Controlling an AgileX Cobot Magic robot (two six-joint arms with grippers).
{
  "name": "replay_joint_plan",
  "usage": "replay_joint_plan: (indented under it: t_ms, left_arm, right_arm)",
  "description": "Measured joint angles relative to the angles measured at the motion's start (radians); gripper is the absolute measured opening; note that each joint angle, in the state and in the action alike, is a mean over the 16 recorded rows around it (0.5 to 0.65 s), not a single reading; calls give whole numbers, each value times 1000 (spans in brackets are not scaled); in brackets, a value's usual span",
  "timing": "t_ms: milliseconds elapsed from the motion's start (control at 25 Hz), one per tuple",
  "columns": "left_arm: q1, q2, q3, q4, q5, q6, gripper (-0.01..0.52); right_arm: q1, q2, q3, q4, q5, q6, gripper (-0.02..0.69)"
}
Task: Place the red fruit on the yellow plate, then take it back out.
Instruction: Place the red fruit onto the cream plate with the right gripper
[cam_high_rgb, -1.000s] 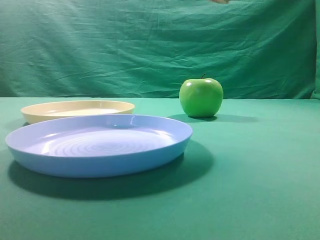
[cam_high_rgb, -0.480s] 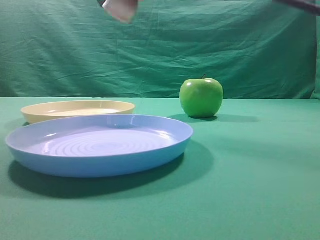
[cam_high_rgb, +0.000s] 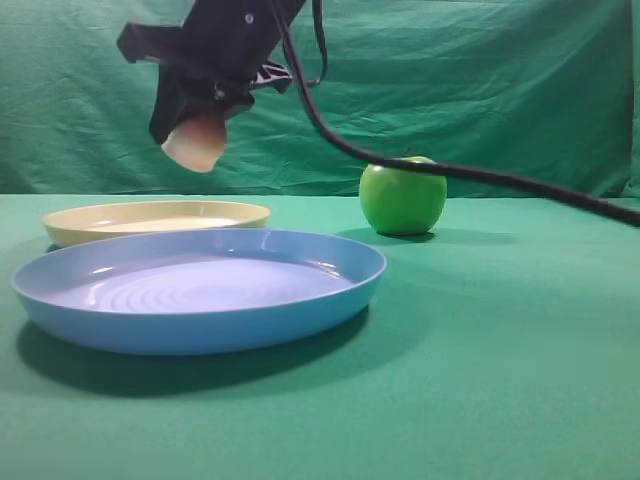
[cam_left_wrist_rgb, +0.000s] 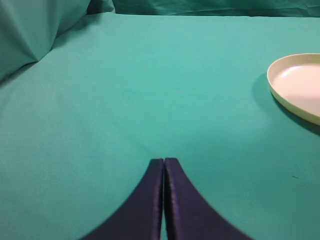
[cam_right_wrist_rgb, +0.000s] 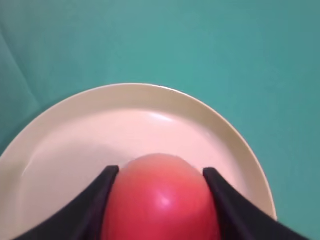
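My right gripper (cam_high_rgb: 197, 135) hangs in the air above the yellow plate (cam_high_rgb: 70, 225), shut on the red fruit (cam_high_rgb: 196, 142), whose pale underside shows below the black fingers. In the right wrist view the red fruit (cam_right_wrist_rgb: 161, 200) sits between both fingers, directly over the yellow plate (cam_right_wrist_rgb: 240, 145). My left gripper (cam_left_wrist_rgb: 163, 162) is shut and empty, low over the green cloth, with the yellow plate (cam_left_wrist_rgb: 280, 92) off to its right.
A larger light-blue plate (cam_high_rgb: 200, 330) stands in front of the yellow one. A green apple (cam_high_rgb: 402, 196) sits on the cloth at the back right. The right arm's black cable (cam_high_rgb: 480, 173) runs across in front of the apple.
The right gripper has come down from the top edge and moved left with the fruit, and now hangs over the yellow plate. Plates and apple have not moved.
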Motion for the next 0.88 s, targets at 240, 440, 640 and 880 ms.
replay_joint_plan:
  t_ms: [240,440,640,880]
  left_arm:
    - [0,0,0,0,0,0,0]
    - [0,0,0,0,0,0,0]
    - [0,0,0,0,0,0,0]
    - [0,0,0,0,0,0,0]
  right_arm:
    - [-1,8,0,4,-2,-2,583]
    - [-7,-25,-2,0,46,-2,639]
    - [-29,-93,-5,-16,136,0,533]
    - [-72,-204,-9,-38,275,25,292]
